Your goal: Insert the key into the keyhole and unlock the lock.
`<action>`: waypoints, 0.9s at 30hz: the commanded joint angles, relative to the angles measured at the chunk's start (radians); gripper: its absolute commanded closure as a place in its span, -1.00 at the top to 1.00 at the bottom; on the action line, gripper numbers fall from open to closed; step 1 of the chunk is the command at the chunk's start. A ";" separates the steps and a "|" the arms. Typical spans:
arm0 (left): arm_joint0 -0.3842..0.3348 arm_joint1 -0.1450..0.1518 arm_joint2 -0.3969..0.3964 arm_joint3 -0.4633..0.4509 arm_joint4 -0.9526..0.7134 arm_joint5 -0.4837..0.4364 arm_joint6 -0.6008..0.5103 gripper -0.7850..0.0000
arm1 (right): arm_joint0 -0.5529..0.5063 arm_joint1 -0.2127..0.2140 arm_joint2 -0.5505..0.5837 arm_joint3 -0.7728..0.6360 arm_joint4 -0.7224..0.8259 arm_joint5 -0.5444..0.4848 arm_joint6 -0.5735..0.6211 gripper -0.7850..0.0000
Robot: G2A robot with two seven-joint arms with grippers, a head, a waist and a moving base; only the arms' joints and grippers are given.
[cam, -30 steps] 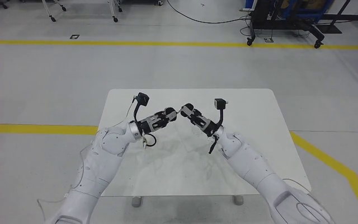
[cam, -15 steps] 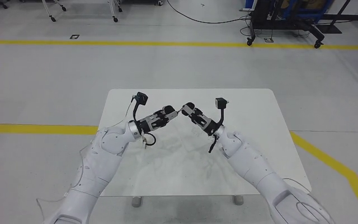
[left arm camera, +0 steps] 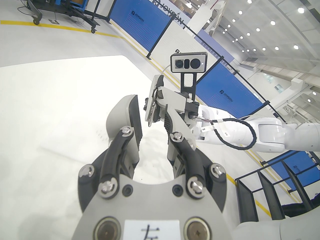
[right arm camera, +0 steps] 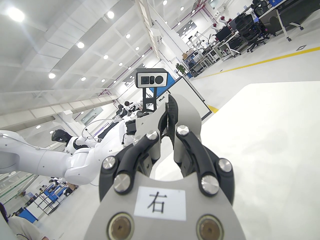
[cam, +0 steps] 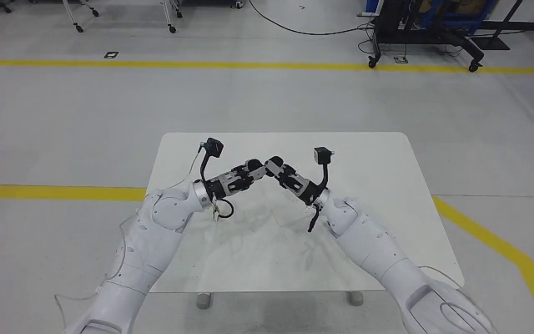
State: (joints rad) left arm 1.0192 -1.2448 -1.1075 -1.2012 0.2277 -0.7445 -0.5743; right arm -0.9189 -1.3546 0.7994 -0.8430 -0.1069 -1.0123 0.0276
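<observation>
Both arms are up over the middle of the white worktop (cam: 375, 242), their tips meeting nose to nose well above it. The left jaws stand released: the two fingers (left arm camera: 130, 121) are spread, with bare worktop showing through the gap. The right jaws are clenched, pads (right arm camera: 172, 116) pressed flat together, and they sit just beyond the left pair's tips. Is the key nipped between those pads? I cannot tell, since anything that thin would be swallowed by the rubber. Where the lock is I cannot make out either, so its colour, shape and keyhole are beyond calling from here.

On handling, my read is this. A key is light, stiff, flat metal, and slick. It wants a firm pinch across the broad head, with the blade left free and pointing straight out. Gripped off-centre, it would likely swivel. A lock is denser and hard, best held by the body with the keyhole facing the key. It should be braced too, because the turn will try to twist it in the grasp.
</observation>
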 commanded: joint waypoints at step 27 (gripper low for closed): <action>0.006 0.015 -0.023 -0.023 0.107 0.049 0.070 -1.00 | 0.013 0.004 0.003 0.027 -0.088 0.028 0.037 1.00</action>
State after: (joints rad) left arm 1.0190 -1.2296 -1.1357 -1.2098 0.3314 -0.6943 -0.5026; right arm -0.9082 -1.3533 0.8034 -0.8075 -0.1638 -1.0071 0.0432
